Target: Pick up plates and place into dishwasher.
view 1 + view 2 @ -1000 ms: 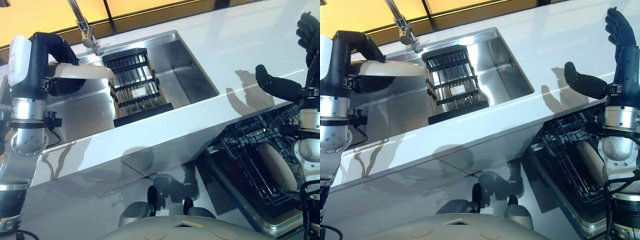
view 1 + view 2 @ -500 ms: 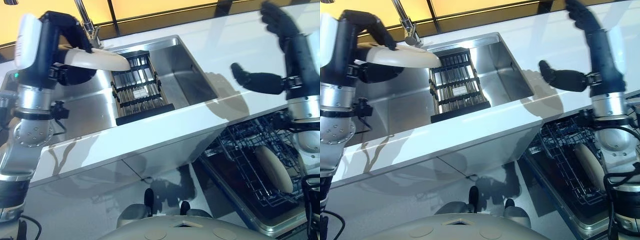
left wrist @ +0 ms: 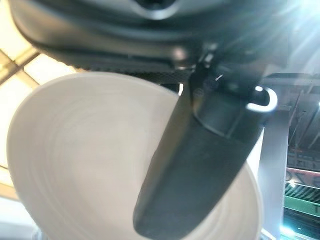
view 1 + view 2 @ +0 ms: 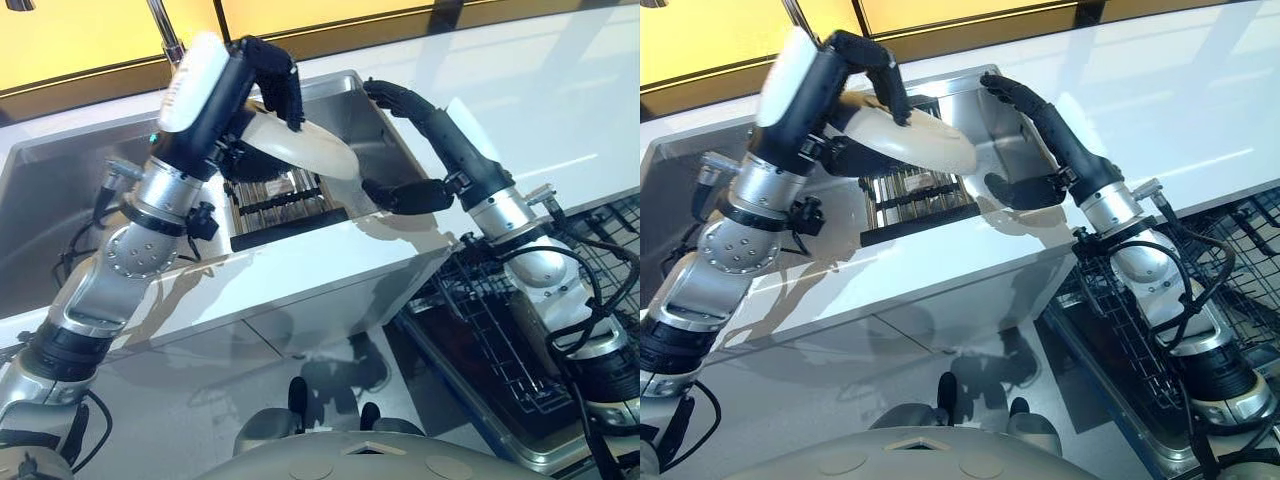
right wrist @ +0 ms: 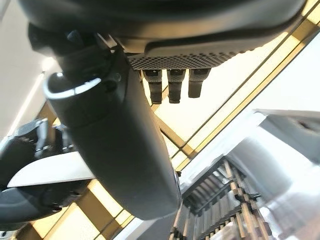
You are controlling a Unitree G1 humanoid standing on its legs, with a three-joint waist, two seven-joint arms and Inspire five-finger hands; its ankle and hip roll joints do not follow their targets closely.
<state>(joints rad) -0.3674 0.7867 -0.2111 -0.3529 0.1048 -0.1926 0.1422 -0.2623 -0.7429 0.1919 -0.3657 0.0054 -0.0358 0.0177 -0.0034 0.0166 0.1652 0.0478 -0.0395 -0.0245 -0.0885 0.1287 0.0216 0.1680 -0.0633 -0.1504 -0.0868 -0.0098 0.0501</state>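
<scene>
While the left hand [image 4: 262, 75] is hanging over the sink [image 4: 60, 190], it's gripping a white plate [image 4: 300, 148] with fingers curled over the top rim and the thumb pressed against the underside, which the left wrist view shows pretty clearly. That plate is sitting in the air, tilted, right above the black slatted rack [image 4: 280, 195] that's lying in the sink basin. Coming in from the other side, the right hand [image 4: 1035, 150] is reaching over the white counter [image 4: 300, 270] toward the plate's free edge, fingers stretched out straight above it and thumb spread wide below, so it's relaxed and not grasping anything; it's near the plate but looks just apart from it. Down at the lower right, the dishwasher's wire basket [image 4: 500, 340] is pulled out below the counter edge. Behind the sink, the faucet [image 4: 160, 15] is poking up.
</scene>
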